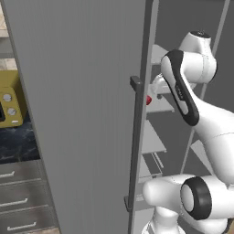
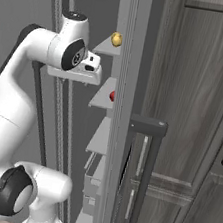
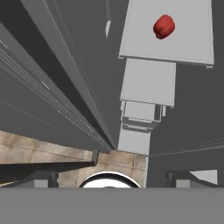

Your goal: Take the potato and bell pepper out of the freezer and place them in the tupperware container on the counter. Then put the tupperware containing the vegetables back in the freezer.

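Grey brushed metal fills most of the scene: the freezer (image 1: 82, 114) stands with its tall flat door swung open, and thin pale shelves (image 3: 166, 33) show inside. To the far left, a black marble counter (image 1: 16, 141) with white veins carries a yellow oven (image 1: 10, 103) above grey wood-grain drawers.

The bell pepper (image 3: 164, 26), small, red and rounded, lies on one shelf, alone near its far edge; it also peeks out beside the door edge. A small yellowish-brown round thing, probably the potato (image 2: 115, 39), sits one shelf higher.

The gripper (image 3: 113, 177) is up in front of the freezer's shelves and well apart from the pepper. Its two dark tips look spread wide with nothing between them.

I judge that the first step is in hand, reaching for a vegetable. The next move calls for raising the hand, with the pepper left on its shelf.
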